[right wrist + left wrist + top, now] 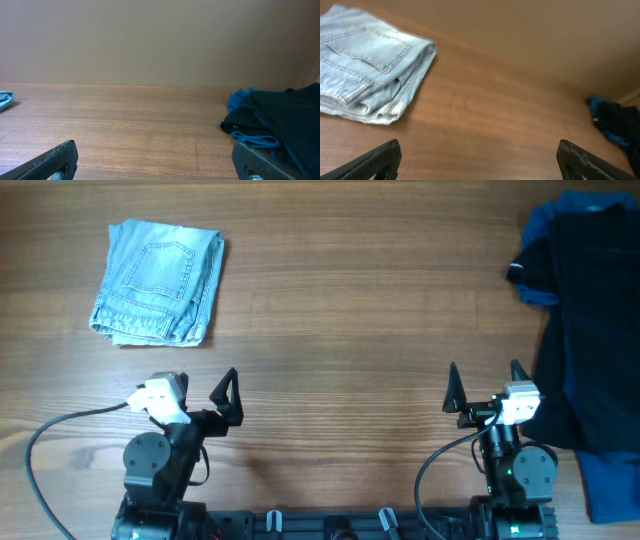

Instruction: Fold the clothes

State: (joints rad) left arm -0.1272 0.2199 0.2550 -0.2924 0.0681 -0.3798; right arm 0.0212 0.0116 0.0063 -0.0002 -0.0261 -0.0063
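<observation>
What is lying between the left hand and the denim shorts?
Nothing: only bare wood of the table separates the left hand from the denim shorts. The overhead view shows this, and the left wrist view agrees.

Wooden table (340,310) with lengthwise grain. A crumpled black garment (590,330) lies at the table's right edge, overlapping a royal-blue garment (608,485) beneath it.

I read shorts (160,283) as faded light blue denim, paler stitch lines; table (350,320) warm brown, streaky wood grain; black garment (590,320) plain; royal-blue garment (610,485) plain.
</observation>
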